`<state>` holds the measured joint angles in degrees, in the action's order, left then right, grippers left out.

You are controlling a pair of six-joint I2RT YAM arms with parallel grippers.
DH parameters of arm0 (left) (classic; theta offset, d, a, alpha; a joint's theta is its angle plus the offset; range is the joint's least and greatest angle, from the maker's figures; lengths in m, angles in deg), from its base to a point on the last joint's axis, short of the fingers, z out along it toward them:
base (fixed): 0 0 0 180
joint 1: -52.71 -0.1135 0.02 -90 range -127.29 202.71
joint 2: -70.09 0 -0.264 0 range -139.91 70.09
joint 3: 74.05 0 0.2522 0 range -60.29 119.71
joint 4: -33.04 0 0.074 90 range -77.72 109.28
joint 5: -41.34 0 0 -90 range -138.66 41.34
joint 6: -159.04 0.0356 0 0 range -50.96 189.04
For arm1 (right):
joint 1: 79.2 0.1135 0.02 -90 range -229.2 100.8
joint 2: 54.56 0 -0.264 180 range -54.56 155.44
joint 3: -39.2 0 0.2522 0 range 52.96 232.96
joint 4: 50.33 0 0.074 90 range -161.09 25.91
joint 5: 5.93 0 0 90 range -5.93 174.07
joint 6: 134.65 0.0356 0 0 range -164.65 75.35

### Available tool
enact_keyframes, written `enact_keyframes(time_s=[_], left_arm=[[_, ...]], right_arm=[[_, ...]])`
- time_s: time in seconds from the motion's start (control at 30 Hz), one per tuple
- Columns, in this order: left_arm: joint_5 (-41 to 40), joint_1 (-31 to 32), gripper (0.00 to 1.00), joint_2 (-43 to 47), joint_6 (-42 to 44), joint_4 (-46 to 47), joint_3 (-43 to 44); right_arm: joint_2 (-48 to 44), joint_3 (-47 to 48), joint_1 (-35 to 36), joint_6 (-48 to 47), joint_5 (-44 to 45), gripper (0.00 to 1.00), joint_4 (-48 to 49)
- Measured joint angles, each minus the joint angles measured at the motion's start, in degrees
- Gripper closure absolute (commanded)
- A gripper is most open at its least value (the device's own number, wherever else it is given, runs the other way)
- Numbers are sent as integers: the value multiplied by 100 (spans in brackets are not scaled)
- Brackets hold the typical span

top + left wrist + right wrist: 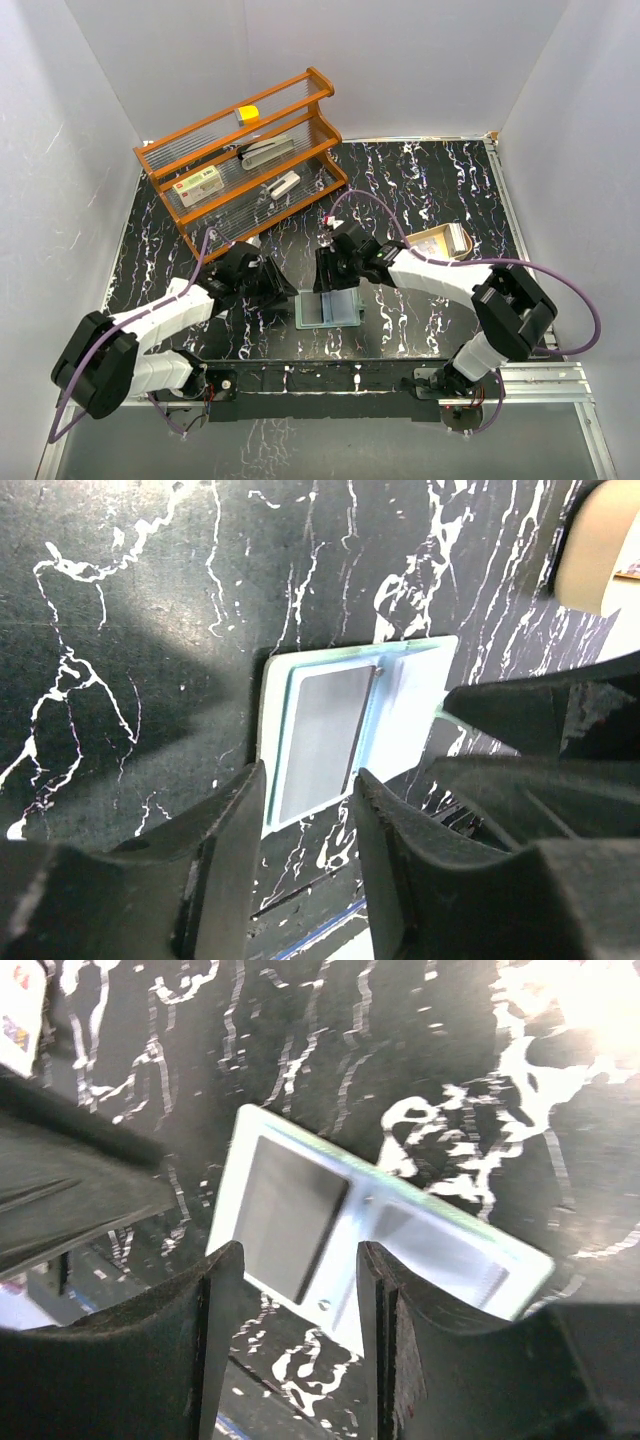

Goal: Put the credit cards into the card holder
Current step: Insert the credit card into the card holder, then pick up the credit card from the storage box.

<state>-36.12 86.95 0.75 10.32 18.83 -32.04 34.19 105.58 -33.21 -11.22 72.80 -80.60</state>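
The card holder point(328, 310) is seen lying open on the black marbled table point(430, 180) with its pale inside turned up. A darker patch in it may be a card, though this cannot be settled from above. The left gripper point(288, 292) is held just left of the holder, and the right gripper point(328, 282) is poised at its far edge. A tan tray point(430, 240) is set behind the holder to the right. An orange wooden rack point(245, 150) is placed well beyond the holder to the left, with a yellow block point(247, 113) and a white box with a red label point(198, 182) shelved on it.
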Motion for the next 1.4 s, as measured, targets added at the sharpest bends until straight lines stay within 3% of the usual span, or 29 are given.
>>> enact_keyframes(time_s=[0.1, 0.13, 0.17, 0.2, 0.23, 0.57, 0.83, 1.4], left_arm=[[-22, 0, 48, 184, 129, -227, 116], [-17, 0, 41, 238, 192, -328, 175], [-13, 0, 16, 260, 227, -369, 199], [-7, 0, 3, 304, 286, -459, 247], [9, 0, 2, 354, 374, -542, 291], [151, 0, 1, 981, 1034, -1585, 992], [166, 0, 1, 1268, 1460, -2197, 1156], [223, 0, 1, 1598, 1515, -2479, 1040]], right_arm=[[-66, 160, -149, -245, 315, 51, -424], [-70, 236, -219, -343, 446, 51, -586], [-70, 310, -289, -420, 577, 51, -734], [-72, 389, -361, -509, 721, 50, -870], [-76, 474, -446, -614, 883, 50, -1008], [-267, 841, -1770, -1434, 2210, 49, -1858], [33, 1523, -2514, -2109, 3755, 48, -2267], [1110, 1941, -3316, -2739, 4736, 48, -2409]])
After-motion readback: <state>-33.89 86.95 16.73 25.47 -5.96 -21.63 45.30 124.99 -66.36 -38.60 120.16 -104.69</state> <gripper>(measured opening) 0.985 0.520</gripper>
